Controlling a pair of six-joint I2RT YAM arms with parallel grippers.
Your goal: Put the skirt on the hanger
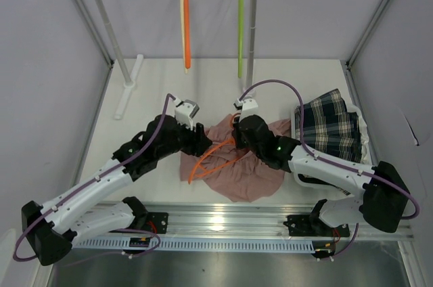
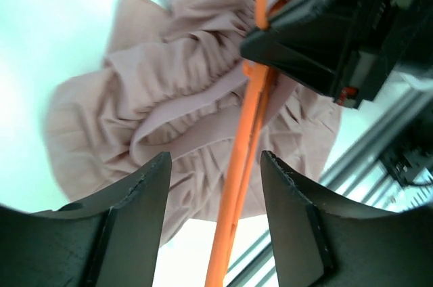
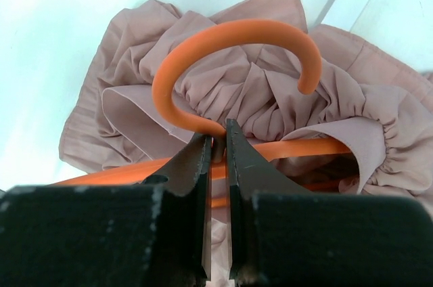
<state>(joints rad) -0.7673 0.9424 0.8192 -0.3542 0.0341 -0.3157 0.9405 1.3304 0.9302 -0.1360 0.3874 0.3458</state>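
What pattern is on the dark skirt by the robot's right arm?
Plaid: dark navy-green crossed by white lines. The skirt shows best in the top external view.

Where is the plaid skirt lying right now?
In the top view, the plaid skirt lies on the right side of the table, just right of the pink garment.

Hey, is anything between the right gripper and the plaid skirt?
The right arm passes over part of the skirt, which lies at the right of the top view. But the right gripper is shut on the orange hanger at its neck, over the pink garment, so it is occupied.
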